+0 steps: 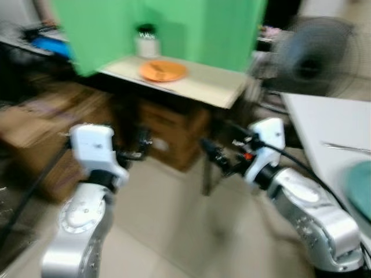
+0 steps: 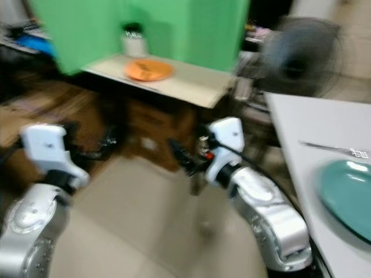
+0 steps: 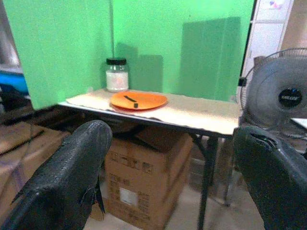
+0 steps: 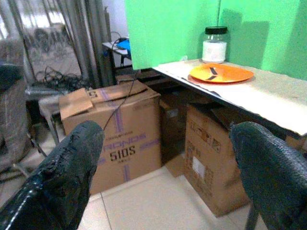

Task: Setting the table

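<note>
left claw (image 3: 168,177) spread empty, right claw (image 4: 168,177) likewise

— Any writing you can read?
— The brown cardboard box (image 4: 116,139) beside the table carries purple print: "510S", beneath a larger word ending "RONOS".
— Anything else?
— Other labels are blurred.

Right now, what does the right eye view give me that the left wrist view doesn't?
Right eye view alone: the teal plate and a piece of cutlery on the white table, plus both silver arms. Left wrist view alone: a close-up of the left gripper with its fingers spread wide, empty. Both: the orange plate, the jar, the green backdrop, the fan and cardboard boxes under the table.
</note>
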{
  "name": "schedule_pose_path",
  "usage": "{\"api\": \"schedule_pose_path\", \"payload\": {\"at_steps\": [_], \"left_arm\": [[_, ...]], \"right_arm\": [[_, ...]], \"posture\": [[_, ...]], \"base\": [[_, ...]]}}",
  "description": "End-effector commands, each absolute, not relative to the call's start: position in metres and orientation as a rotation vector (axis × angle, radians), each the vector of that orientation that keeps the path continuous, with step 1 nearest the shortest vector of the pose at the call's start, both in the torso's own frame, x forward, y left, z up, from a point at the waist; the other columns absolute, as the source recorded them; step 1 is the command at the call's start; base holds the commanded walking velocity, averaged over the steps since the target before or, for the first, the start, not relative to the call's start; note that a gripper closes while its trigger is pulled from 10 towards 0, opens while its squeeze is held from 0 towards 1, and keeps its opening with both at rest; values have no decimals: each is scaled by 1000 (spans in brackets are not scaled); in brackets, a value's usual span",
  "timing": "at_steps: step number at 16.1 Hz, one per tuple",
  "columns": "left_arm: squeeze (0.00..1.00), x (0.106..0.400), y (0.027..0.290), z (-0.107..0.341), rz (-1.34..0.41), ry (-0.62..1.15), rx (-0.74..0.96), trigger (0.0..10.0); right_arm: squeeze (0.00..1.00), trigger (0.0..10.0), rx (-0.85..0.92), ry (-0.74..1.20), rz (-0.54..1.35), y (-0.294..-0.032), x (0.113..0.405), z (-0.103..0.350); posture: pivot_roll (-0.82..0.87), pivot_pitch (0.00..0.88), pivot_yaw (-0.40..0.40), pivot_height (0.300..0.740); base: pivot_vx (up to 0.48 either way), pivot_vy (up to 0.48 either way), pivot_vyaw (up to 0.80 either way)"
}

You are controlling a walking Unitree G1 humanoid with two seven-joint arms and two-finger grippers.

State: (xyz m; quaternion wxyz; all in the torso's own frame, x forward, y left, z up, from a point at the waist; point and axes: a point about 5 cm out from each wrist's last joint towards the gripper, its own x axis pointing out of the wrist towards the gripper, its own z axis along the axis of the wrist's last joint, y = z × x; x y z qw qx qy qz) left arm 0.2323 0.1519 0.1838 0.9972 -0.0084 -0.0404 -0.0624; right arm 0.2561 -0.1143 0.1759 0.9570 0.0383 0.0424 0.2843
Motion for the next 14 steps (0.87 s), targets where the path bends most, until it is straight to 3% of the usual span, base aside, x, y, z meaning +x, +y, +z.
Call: {"api": "schedule_pose_path", "payload": {"at_steps": [1, 14], "left_arm": [[0, 232, 157, 187, -110, -95, 1, 10000], [0, 235, 162, 187, -124, -96, 24, 10000]], "right_arm": [[0, 10000, 77, 60, 572, -112, 258, 181], [0, 10000, 98, 63, 519, -113, 259, 177]], "posture": [[-67, 0, 1, 740], [-63, 0, 15, 740]], "base": [[398, 0, 0], [401, 0, 0]]}}
